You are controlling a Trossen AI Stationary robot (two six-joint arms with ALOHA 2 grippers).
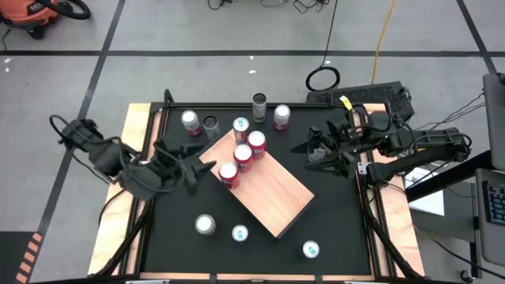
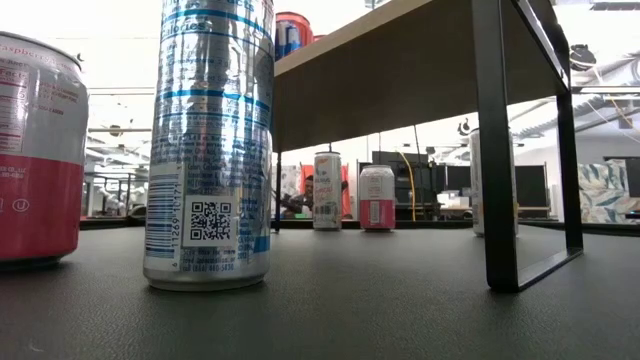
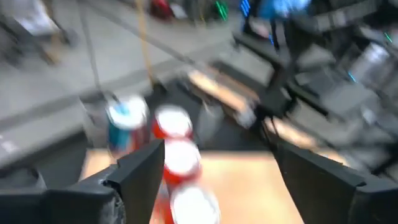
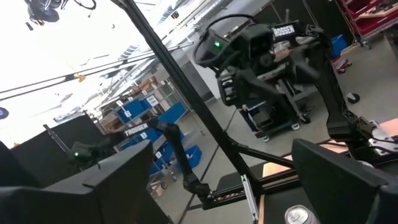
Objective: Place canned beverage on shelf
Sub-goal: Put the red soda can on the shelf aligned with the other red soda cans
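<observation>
The shelf point(image 1: 272, 193) is a pale wooden slab on black legs point(image 2: 497, 200), set at an angle mid-table. Several cans stand on its far-left part: one blue-topped point(image 1: 241, 126) and three red point(image 1: 244, 155); they also show in the left wrist view point(image 3: 181, 158). My left gripper point(image 1: 201, 167) is open and empty beside the shelf's left corner, pointing at the cans; its fingers point(image 3: 140, 174) stand wide apart. My right gripper point(image 1: 308, 156) is open and empty, above the table to the right of the shelf, and its wrist view point(image 4: 217, 180) looks up into the room.
Loose cans stand on the black table: a red-and-silver one point(image 1: 190, 120), two dark ones point(image 1: 211, 125) point(image 1: 259, 102) and a pink one point(image 1: 282, 116) at the far side; a silver one point(image 1: 205, 225) and two blue-white ones point(image 1: 240, 233) point(image 1: 311, 250) near the front. The low view shows two of them close up point(image 2: 210, 150).
</observation>
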